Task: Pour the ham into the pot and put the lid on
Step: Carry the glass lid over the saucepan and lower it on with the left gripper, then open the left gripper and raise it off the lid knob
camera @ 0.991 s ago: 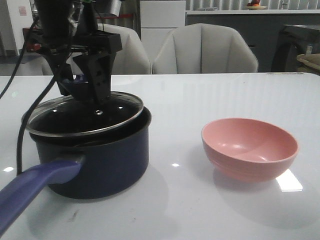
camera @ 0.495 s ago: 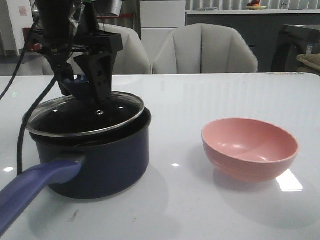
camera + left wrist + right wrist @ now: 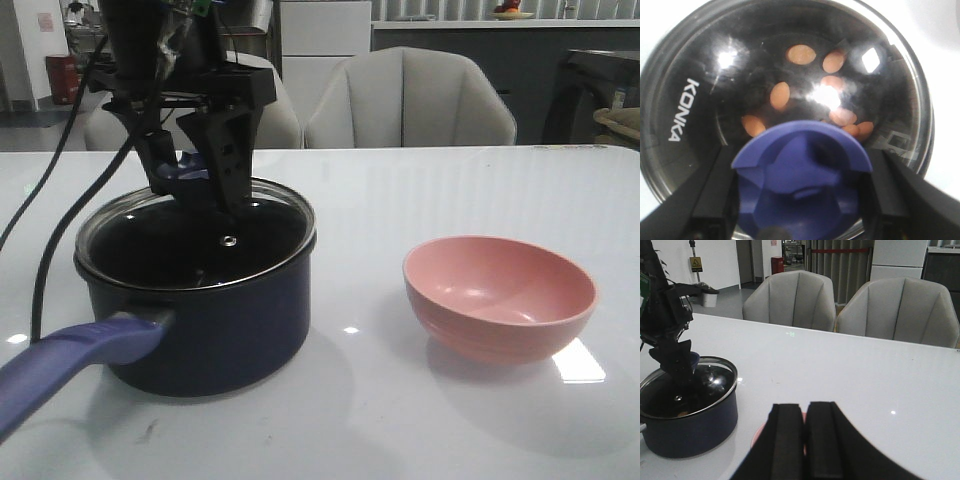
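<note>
Glass lid (image 3: 200, 240), round and dark with a steel rim, is sitting level on the dark navy-blue saucepan (image 3: 200, 320) at the left of the white glossy surface (image 3: 400, 420), its rim meeting the pot's rim all the way round as far as the front view shows. Left hand (image 3: 195, 195) is reaching down from above with its black fingers (image 3: 232, 150) standing on either side of the lid's flared blue knob (image 3: 802, 185); in the left wrist view the fingers are pressing against the knob's two flanks, so the hand is gripping the knob. Small orange ham slices (image 3: 801, 54) are lying scattered on the pot's black floor, showing through the glass next to white "KONKA" lettering (image 3: 681, 110). Long periwinkle-blue handle (image 3: 70, 365) is pointing toward the camera and to the left in the front view. Pink round bowl (image 3: 500, 295) is standing well apart from the pot, to the right, upright, with nothing showing inside it. Right hand (image 3: 805, 440) is hanging above the surface near the bowl with its two black fingers pressed together and nothing between them. Grey upholstered chairs (image 3: 410, 95) are standing behind the surface.
</note>
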